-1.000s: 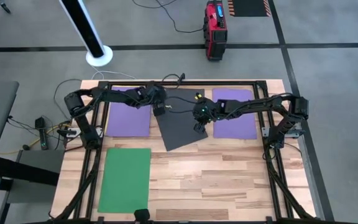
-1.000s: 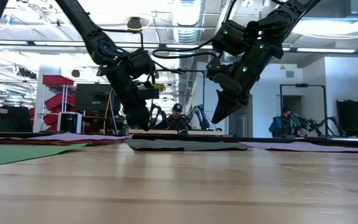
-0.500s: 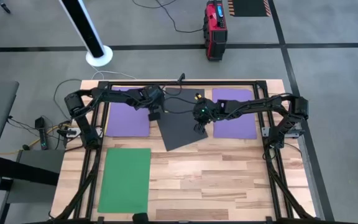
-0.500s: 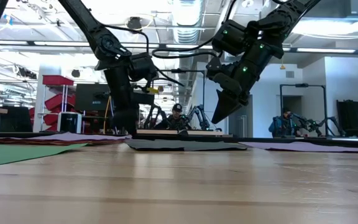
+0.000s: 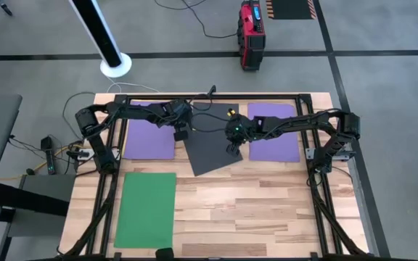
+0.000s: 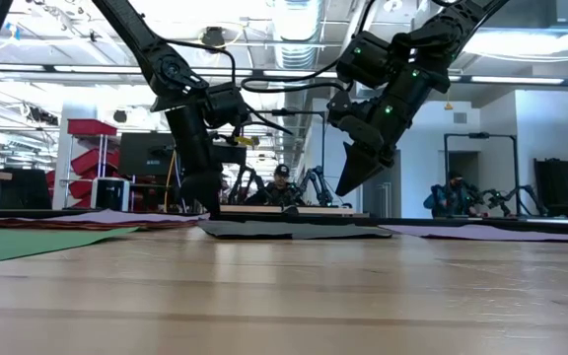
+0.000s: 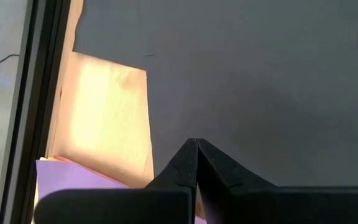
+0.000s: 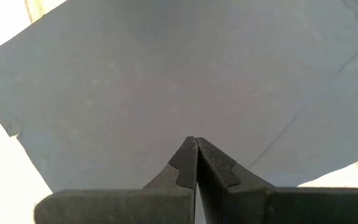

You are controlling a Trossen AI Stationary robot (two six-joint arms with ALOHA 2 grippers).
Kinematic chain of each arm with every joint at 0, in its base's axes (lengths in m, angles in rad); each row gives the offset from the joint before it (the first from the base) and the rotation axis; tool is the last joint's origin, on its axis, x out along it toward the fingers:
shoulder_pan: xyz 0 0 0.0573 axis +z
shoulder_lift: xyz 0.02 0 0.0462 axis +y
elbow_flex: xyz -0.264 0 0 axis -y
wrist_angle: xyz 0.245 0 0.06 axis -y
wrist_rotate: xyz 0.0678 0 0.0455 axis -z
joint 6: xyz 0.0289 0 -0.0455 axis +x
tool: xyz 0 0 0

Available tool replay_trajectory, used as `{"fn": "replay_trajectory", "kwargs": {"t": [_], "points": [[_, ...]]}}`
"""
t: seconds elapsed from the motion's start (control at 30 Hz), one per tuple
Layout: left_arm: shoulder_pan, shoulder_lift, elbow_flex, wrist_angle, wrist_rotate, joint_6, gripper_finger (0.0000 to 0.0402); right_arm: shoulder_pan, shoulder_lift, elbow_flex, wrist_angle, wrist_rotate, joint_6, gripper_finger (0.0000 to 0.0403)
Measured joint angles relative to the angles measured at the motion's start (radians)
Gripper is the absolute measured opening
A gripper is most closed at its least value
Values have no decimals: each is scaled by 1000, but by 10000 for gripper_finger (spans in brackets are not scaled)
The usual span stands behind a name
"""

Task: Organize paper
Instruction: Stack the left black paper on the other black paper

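Dark grey sheet point(image 5: 210, 151): we logged it skewed, between both pinched-shut, empty claws, left claw point(image 5: 183, 135) at its far-left corner, right claw point(image 5: 232, 148) above its right edge.

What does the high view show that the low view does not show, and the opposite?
Only the high view shows the dark grey sheet lying rotated between two purple sheets, and the whole green sheet.

Only the low view shows the right gripper raised above the paper, and people in the room behind.

Both show the left gripper low at the grey sheet's edge.
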Motion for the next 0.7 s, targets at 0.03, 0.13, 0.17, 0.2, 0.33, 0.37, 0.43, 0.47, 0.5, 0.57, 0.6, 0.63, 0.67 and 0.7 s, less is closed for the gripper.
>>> {"fn": "replay_trajectory", "kwargs": {"t": [0.03,0.13,0.17,0.2,0.33,0.37,0.43,0.47,0.5,0.57,0.6,0.63,0.67,0.7], "points": [[0,0,0,0,0,0,0,0,0,0,0,0,0,0],[0,0,0,0,14,-1,0,0,0,0,0,0,0,0],[1,0,0,0,28,-1,0,0,0,0,0,0,0,0],[2,0,0,0,41,-1,0,0,0,0,0,0,0,0],[2,0,0,1,82,-14,0,0,0,0,0,0,0,0],[2,0,0,1,82,-16,0,0,0,0,0,0,0,0],[4,1,0,-1,82,-17,0,0,0,0,0,0,0,0],[5,8,0,1,81,-21,0,0,0,0,0,0,0,0],[5,15,0,5,81,-23,0,0,0,0,0,0,0,0],[12,26,-2,-12,82,-30,0,0,0,0,0,0,0,0],[12,42,0,-2,81,-31,0,0,0,0,0,0,0,0],[12,47,6,10,79,-33,0,0,0,0,0,0,0,0],[13,51,7,13,79,-38,0,1,0,0,-1,0,0,0],[13,62,8,19,74,-38,0,2,0,0,-2,0,1,0]]}}
